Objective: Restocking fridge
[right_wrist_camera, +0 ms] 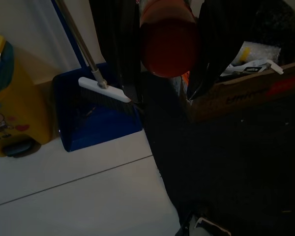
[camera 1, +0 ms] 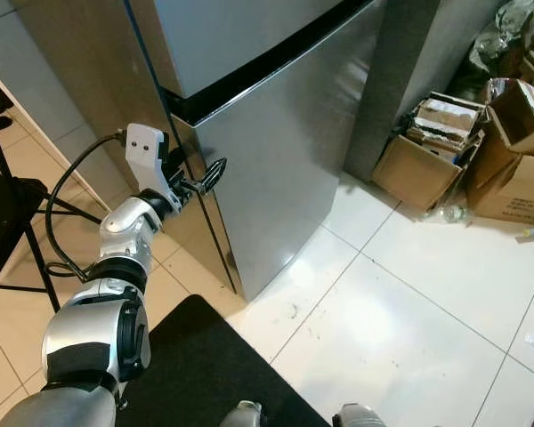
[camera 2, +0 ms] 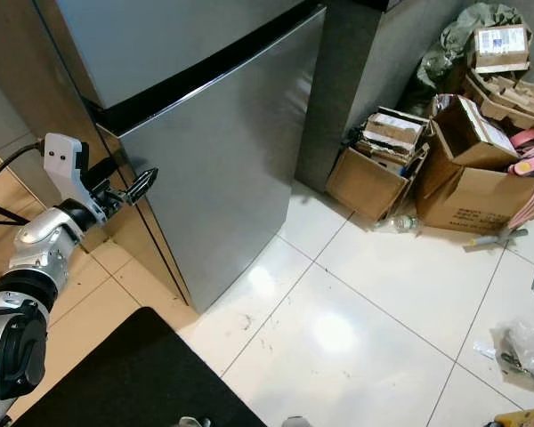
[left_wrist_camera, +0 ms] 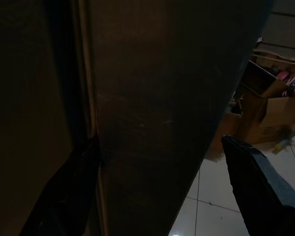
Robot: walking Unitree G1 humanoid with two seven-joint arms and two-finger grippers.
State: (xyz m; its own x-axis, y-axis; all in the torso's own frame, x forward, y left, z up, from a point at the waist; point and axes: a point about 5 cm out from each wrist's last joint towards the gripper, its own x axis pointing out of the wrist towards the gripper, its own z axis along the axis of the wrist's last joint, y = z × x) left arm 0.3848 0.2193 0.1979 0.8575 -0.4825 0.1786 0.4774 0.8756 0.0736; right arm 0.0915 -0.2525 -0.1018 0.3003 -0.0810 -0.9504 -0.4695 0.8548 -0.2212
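Fridge (camera 1: 285,169) is standing upright before the robot on pale glossy floor tiles (camera 1: 400,329), its brushed steel lower door shut beneath a black band. Head views are showing the left gripper (camera 1: 209,178) reaching to the door's left edge, silver arm bent at the elbow and stretched forward, a black cable (camera 1: 67,191) looping behind the wrist. From the left wrist camera, the two black fingers (left_wrist_camera: 258,177) are standing wide apart, straddling the door's edge, one on the dim side panel and one off the front face, clamping nothing. In the right wrist view, the right gripper (right_wrist_camera: 169,73) is pointing downward and pinching a red cylindrical can (right_wrist_camera: 168,42) between its fingers, above a blue dustpan (right_wrist_camera: 96,120) with a white-headed broom (right_wrist_camera: 103,89) and a yellow container (right_wrist_camera: 14,98). Battered cardboard boxes (camera 2: 454,169) are sitting against the wall to the fridge's right, and a black mat (camera 1: 205,374) is lying at the robot's feet.
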